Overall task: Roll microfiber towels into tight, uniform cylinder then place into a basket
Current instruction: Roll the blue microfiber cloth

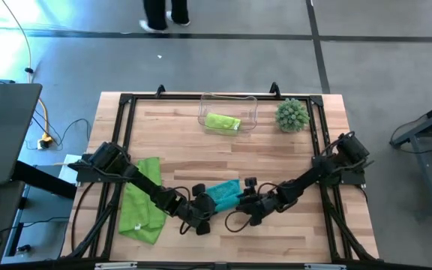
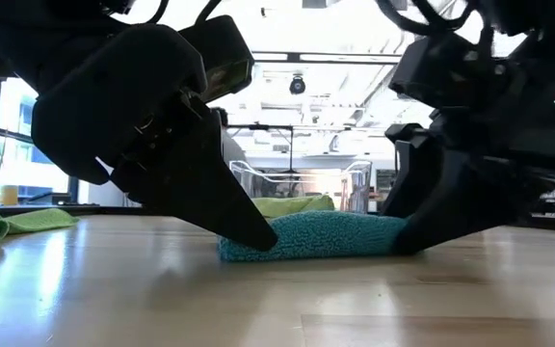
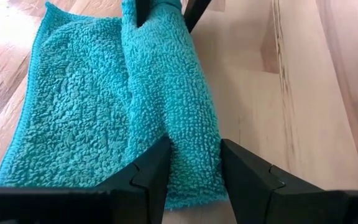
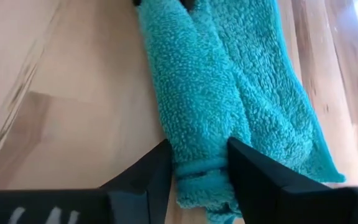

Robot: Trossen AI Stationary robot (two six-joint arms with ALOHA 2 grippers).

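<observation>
Teal towel half-rolled on desk near front | soft, light, springs open | left pincer, right pincer pinching roll ends | hold ends, keep tight

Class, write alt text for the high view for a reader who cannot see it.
Two dark arms meet at the near edge of a wooden table, the left gripper and right gripper each pinching an end of a partly rolled teal towel. A clear basket holds a rolled green towel.
</observation>
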